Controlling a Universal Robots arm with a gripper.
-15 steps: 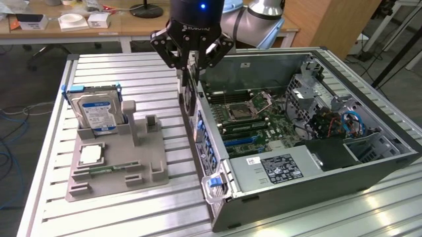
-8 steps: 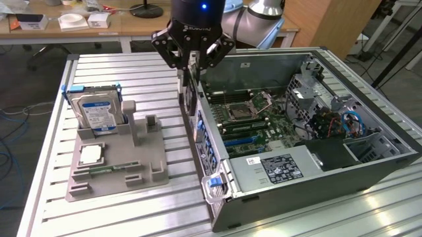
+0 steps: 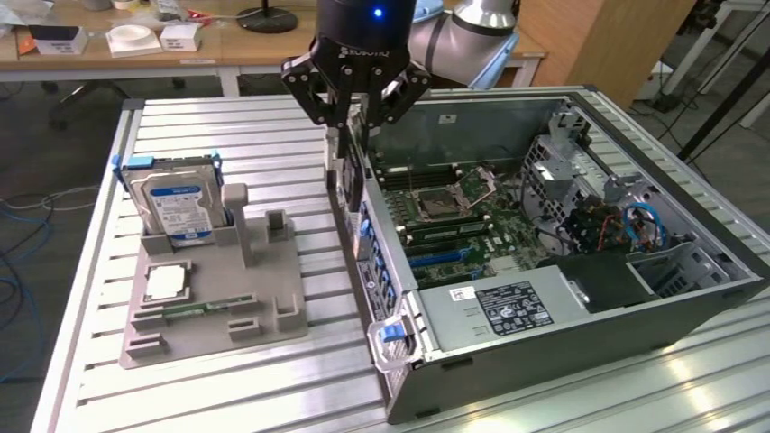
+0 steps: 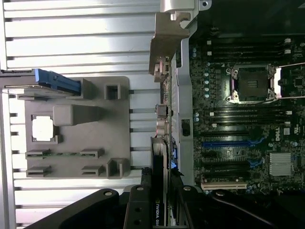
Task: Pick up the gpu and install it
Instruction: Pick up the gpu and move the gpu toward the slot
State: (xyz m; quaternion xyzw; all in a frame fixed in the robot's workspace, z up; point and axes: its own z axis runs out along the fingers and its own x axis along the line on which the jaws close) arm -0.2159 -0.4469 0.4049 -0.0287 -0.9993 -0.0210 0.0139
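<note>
Black gripper (image 3: pixel 352 124): mine, narrowed almost shut, clamping the gpu (image 4: pixel 159 167) on edge.
Gpu: above the case (image 3: pixel 565 316) rear wall, beside the motherboard (image 3: pixel 463 212).
Handling: likely light, stiff, fragile; I'd grip board edges, never components.
Room: wall close below; free room over the slatted counter (image 3: pixel 241 135) alongside.

The slatted metal table (image 3: pixel 241 135) bears a grey holder (image 3: pixel 259 289) and an open computer (image 3: pixel 601 347).
</note>
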